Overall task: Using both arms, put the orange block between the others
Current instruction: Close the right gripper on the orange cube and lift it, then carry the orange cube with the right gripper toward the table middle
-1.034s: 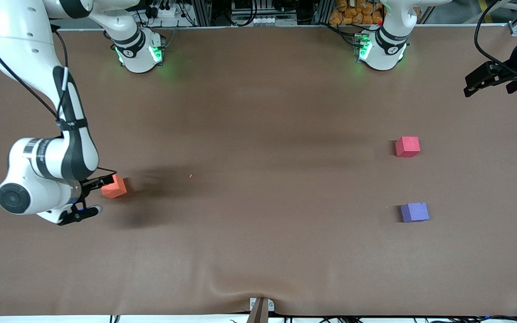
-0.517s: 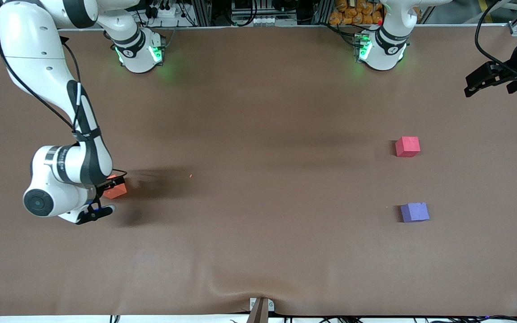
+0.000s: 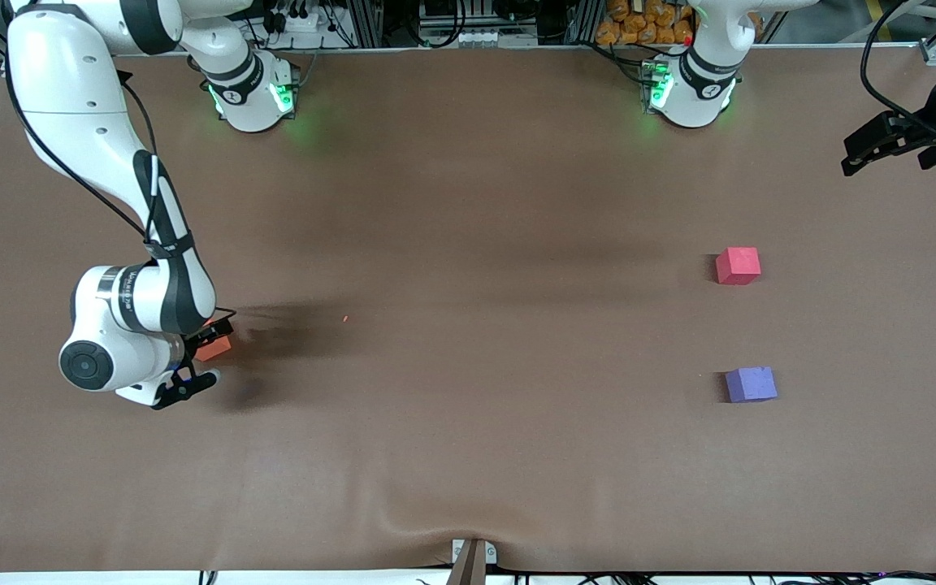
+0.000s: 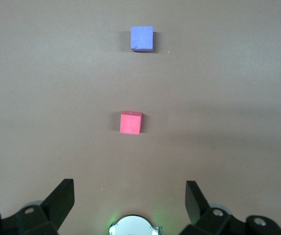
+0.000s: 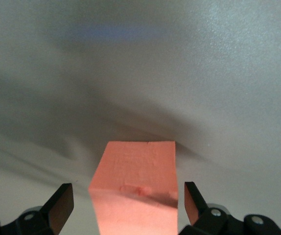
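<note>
The orange block [image 3: 213,348] rests on the brown table at the right arm's end, partly covered by the right wrist. My right gripper [image 3: 206,354] is low around it and open. In the right wrist view the orange block [image 5: 136,186] sits between the two fingertips of the right gripper [image 5: 127,201] with a gap on each side. The red-pink cube [image 3: 738,266] and the purple cube [image 3: 751,384] stand apart at the left arm's end, the purple one nearer the camera. My left gripper [image 3: 858,156] waits open in the air above the table edge; its wrist view shows the left gripper [image 4: 129,195], the red-pink cube [image 4: 130,122] and the purple cube [image 4: 142,38].
The arm bases [image 3: 253,93] [image 3: 691,89] glow green along the table's back edge. A small metal bracket [image 3: 472,556] sits at the front edge, where the cloth wrinkles. A tiny red speck [image 3: 345,318] lies near the orange block.
The right arm has swung toward the orange block, so its open fingers now stand on either side of it. The blocks and the left arm have not moved.
</note>
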Motion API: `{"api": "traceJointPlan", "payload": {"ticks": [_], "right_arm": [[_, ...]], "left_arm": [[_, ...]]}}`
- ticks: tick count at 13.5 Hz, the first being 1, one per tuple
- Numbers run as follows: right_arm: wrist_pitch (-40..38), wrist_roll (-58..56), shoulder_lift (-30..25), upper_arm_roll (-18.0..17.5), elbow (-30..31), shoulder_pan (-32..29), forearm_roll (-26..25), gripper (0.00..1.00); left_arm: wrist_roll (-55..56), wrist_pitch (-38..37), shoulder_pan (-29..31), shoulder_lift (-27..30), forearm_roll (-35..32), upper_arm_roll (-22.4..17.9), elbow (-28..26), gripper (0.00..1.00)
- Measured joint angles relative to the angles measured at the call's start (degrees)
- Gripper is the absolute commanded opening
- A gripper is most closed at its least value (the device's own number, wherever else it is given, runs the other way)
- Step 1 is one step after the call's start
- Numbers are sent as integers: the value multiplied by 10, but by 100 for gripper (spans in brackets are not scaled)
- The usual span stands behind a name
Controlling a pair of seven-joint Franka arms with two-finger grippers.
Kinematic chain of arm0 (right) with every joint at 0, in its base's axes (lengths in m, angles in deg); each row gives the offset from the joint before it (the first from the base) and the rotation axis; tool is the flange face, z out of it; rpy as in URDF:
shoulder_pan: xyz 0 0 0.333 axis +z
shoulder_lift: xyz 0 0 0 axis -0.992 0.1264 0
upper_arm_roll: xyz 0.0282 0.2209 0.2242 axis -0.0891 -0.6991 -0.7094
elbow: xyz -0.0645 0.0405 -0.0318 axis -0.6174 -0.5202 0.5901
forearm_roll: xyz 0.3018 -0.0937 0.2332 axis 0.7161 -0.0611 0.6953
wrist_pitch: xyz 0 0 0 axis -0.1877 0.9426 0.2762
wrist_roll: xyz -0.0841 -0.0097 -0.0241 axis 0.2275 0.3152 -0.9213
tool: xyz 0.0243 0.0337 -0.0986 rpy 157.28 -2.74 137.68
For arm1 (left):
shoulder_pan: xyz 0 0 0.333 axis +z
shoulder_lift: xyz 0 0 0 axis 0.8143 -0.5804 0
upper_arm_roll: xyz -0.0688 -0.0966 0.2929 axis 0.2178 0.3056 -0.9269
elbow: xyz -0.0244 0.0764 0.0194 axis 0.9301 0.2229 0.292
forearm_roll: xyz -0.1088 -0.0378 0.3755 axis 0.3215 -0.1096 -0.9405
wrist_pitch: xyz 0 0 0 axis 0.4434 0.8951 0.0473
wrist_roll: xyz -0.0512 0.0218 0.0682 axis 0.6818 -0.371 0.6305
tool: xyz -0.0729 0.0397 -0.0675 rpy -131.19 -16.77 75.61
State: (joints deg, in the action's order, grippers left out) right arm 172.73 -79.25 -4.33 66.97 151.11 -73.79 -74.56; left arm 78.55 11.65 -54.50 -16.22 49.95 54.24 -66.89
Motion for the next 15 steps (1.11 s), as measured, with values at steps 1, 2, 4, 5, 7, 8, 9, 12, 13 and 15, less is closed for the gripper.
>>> {"api": "traceJointPlan", "payload": {"ticks": [1, 2, 4, 5, 7, 8, 9, 12, 13, 15], "right_arm": [[9, -11, 2, 1, 4, 0, 0, 100], [14, -17, 3, 1, 6, -1, 0, 93], [15, -23, 3, 2, 6, -1, 0, 67], [15, -24, 3, 2, 6, -1, 0, 57], [15, -25, 3, 2, 6, -1, 0, 40], [15, -25, 3, 2, 4, -1, 0, 39], [16, -25, 2, 2, 1, -1, 0, 39], [19, -24, -1, -1, -33, 10, 3, 37], [18, -20, -3, -2, -50, 21, 11, 37], [3, 27, -11, -3, -73, 53, 51, 38]], "left_arm": [[0, 0, 0, 0, 0, 0, 0, 100], [0, 0, 0, 0, 0, 0, 0, 100], [0, 0, 0, 0, 0, 0, 0, 100], [0, 0, 0, 0, 0, 0, 0, 100], [0, 0, 0, 0, 0, 0, 0, 100], [0, 0, 0, 0, 0, 0, 0, 100], [0, 0, 0, 0, 0, 0, 0, 100], [0, 0, 0, 0, 0, 0, 1, 100], [0, 0, 0, 0, 0, 0, 1, 100], [0, 0, 0, 0, 0, 0, 1, 100]]}}
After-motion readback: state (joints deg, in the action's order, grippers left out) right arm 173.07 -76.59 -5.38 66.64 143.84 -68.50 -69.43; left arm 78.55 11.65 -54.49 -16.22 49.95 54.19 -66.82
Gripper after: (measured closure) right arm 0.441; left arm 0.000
